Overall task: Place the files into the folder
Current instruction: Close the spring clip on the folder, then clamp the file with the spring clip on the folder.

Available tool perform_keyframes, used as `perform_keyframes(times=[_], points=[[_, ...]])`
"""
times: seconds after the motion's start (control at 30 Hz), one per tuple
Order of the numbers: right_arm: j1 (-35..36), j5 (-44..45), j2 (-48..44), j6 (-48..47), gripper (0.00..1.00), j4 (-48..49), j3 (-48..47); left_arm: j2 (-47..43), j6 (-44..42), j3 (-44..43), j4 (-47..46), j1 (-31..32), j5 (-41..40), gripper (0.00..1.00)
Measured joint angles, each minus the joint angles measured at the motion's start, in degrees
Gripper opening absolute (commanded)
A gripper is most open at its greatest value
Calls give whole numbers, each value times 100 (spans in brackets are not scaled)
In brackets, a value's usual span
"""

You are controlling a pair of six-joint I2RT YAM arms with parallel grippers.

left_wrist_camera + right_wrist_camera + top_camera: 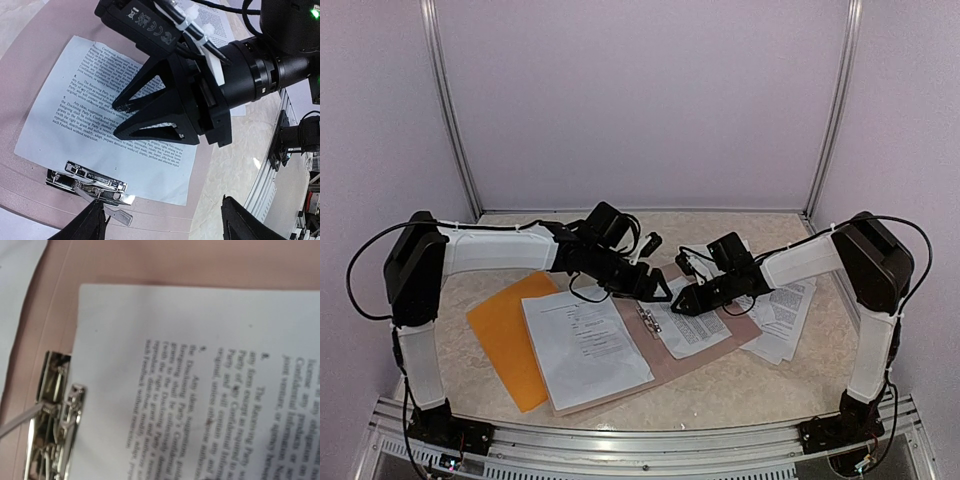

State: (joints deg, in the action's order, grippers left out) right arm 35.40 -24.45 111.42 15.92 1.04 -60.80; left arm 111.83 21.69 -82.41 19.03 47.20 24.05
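Left gripper (pixel 162 206): fingertips well apart, cropped at the frame's bottom edge, above metal clip (pixel 90 180). Right gripper (pixel 119 120): jaws slightly apart over printed sheet (pixel 65 115); contact unclear. Orange folder (pixel 500 325): left, its right part hidden under second sheet (pixel 585 345).

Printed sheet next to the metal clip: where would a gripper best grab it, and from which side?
Probably its edge farthest from the metal clip, approached from the right arm's side. The sheet lies flat on the brown board, so a finger must slip under a free edge.
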Motion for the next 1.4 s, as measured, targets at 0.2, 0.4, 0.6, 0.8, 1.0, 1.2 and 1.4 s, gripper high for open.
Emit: perform_keyframes(times=[0.2, 0.4, 0.6, 0.8, 1.0, 1.2, 1.4], points=[[2, -2, 0, 2, 36, 0, 0, -33, 81, 13, -63, -68, -4, 76], [17, -2, -28, 2, 36, -13, 0, -2, 271, 44, -195, -326, 256, 76], [37, -22, -31, 2, 36, -57, 0, 391, 380, -120, -216, -505, 516, 76], [50, -31, -55, 4, 39, -76, 0, 804, 505, -284, -227, -507, 750, 76], [52, -92, -262, 35, 43, -37, 55, 824, 625, -282, -323, -507, 872, 76], [61, -219, -455, 70, 43, 105, 157, 772, 769, -208, -496, -542, 962, 76], [129, -260, -590, 87, 42, 190, 334, 470, 839, 101, -640, -605, 1032, 72]])
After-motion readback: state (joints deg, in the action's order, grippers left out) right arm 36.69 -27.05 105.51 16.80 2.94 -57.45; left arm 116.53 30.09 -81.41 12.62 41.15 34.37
